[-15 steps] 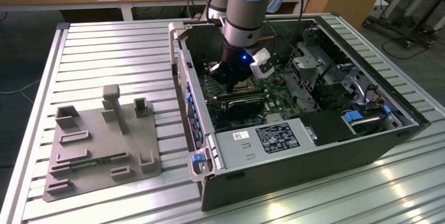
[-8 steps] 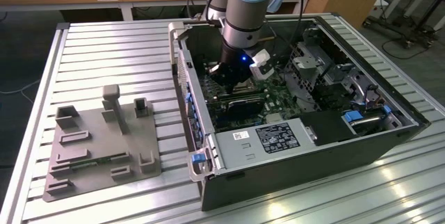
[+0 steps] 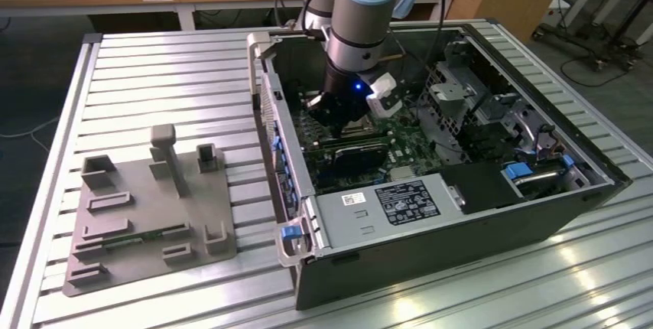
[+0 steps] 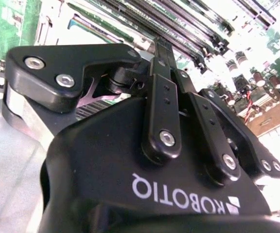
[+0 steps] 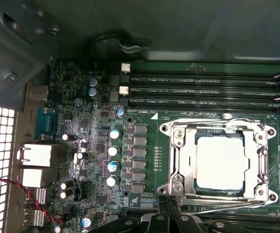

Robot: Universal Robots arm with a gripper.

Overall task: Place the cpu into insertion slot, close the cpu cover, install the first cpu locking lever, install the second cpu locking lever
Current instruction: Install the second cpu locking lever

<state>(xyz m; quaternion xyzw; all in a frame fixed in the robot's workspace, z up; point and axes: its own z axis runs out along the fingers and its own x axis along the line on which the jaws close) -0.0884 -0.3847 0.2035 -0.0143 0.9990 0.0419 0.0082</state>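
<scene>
Grey fixture plate (image 3: 143, 222) and computer case (image 3: 459, 222) on slatted table (image 3: 164, 69).

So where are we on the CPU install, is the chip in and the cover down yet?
The cpu sits in the insertion slot, and the cpu cover lies closed as a frame around it. The gripper hovers inside the case above the socket. Whether either locking lever is latched cannot be told, so the levers may remain.

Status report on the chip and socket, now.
End effector low inside the case, above the socket. Chip seated, cover down around it. Nothing blocking.
</scene>
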